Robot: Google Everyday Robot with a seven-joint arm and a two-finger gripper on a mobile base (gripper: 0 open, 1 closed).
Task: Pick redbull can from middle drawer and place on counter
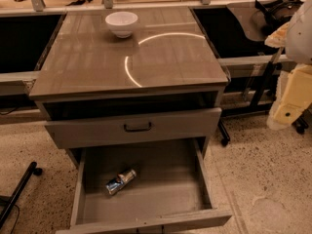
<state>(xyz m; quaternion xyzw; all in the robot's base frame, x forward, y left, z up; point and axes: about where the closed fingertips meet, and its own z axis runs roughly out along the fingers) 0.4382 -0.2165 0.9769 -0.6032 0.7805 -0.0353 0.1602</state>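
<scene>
The redbull can [120,181], slim, silver and blue, lies on its side on the flat bottom of the middle drawer [146,199]. The drawer is pulled fully out at the bottom of the view, and the can is left of its centre. The counter [97,62] is the glossy grey-brown cabinet top above, with a bright curved light reflection. My gripper [288,104], a cream-coloured piece on the white arm, hangs at the right edge of the view. It is to the right of the cabinet, above counter height, far from the can and holding nothing that shows.
A white bowl [122,23] stands at the back of the counter. The top drawer front with a dark bar handle [137,127] sits slightly out above the middle drawer. Dark side tables flank the cabinet. A chair base [224,140] and a black leg [19,189] stand on the speckled floor.
</scene>
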